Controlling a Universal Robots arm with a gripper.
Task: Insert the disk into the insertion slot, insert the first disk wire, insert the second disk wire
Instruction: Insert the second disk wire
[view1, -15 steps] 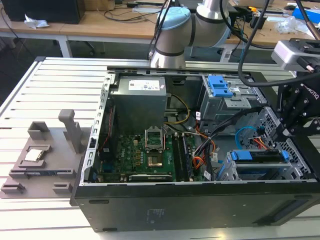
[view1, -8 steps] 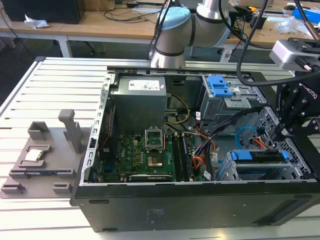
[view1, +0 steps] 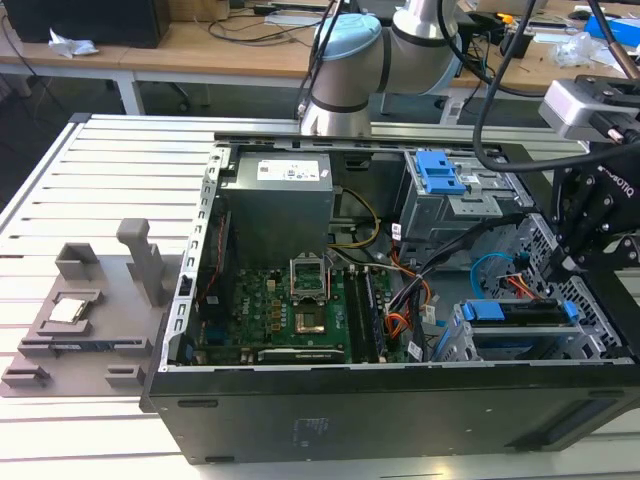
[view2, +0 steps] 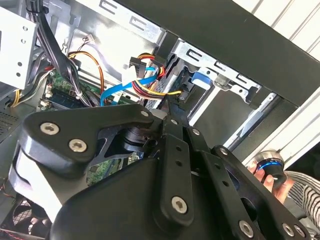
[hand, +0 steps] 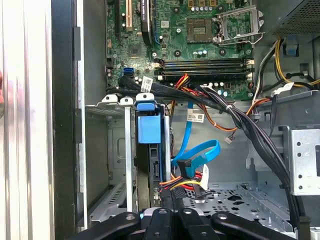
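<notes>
Disk: the disk (view1: 520, 312) sits in the insertion slot (view1: 452, 348), at the lower right of the exterior view; this step looks done.
First wire: the first disk wire (hand: 176, 183) reaches the disk's rear edge at the pincer's tips; I cannot tell whether it is seated.
Second wire: the second disk wire (hand: 202, 149) loops just beside it and seems still unplugged.
Pincer: the pincer (view2: 172, 107) is drawn closed to a narrow point; I cannot tell whether it pinches anything.

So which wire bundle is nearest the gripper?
The red and orange bundle, right at the gripper; the yellow-and-black bundle lies far off by the power supply.
</notes>
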